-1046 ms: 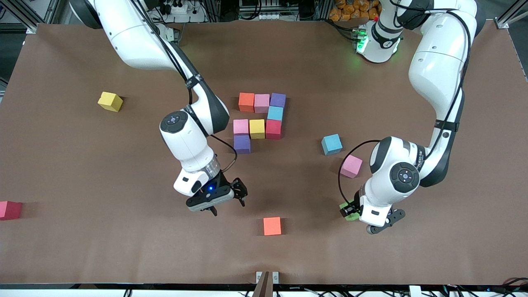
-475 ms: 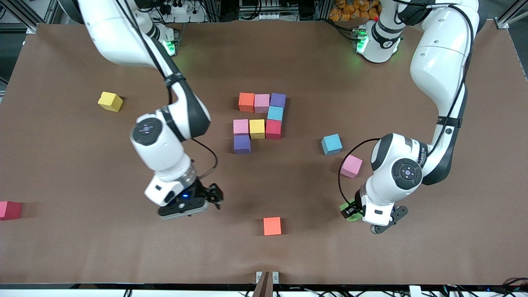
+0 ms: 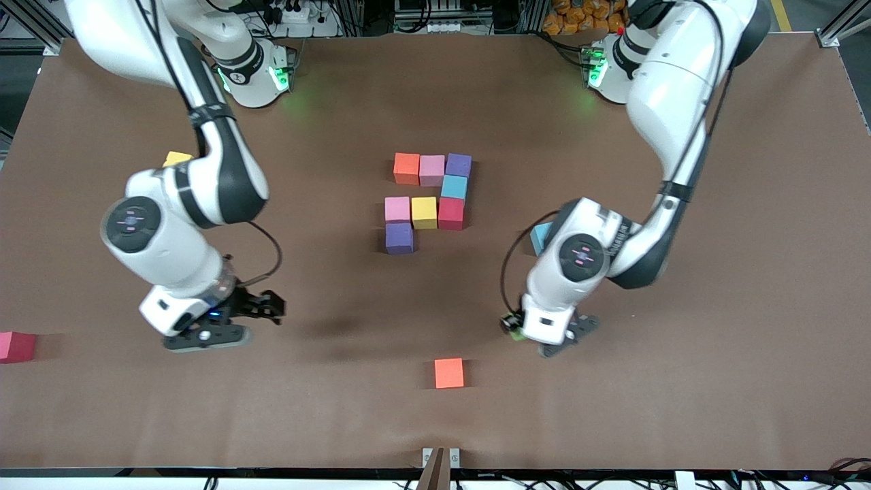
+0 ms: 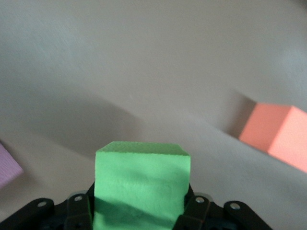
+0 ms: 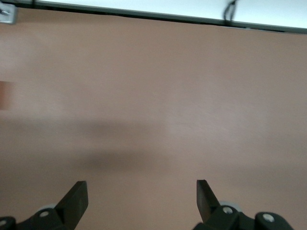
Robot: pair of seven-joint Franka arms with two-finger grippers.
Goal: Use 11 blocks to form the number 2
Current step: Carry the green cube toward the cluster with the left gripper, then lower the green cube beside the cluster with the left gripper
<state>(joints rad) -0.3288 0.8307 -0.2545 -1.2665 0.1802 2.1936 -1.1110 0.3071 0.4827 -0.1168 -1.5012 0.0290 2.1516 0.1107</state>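
In the middle of the table several blocks touch as part of the number 2 (image 3: pixel 429 201): a row of orange (image 3: pixel 406 168), pink and purple, light blue (image 3: pixel 454 186) under the purple, a row of pink, yellow and red, then a purple block (image 3: pixel 399 237) nearest the front camera. My left gripper (image 3: pixel 518 328) is shut on a green block (image 3: pixel 515 333) (image 4: pixel 141 184) over bare table, between the figure and a loose orange block (image 3: pixel 449 373) (image 4: pixel 276 136). My right gripper (image 3: pixel 267 307) (image 5: pixel 140 199) hangs open with nothing in it, over the table toward the right arm's end.
A light blue block (image 3: pixel 539 237) peeks out from under the left arm. A yellow block (image 3: pixel 175 158) is half hidden by the right arm. A red block (image 3: pixel 15 346) lies at the table's edge at the right arm's end.
The right arm has swung away from the middle toward its own end, gripper still open. The left gripper has carried the green block toward the middle, and its arm now covers the loose pink block.
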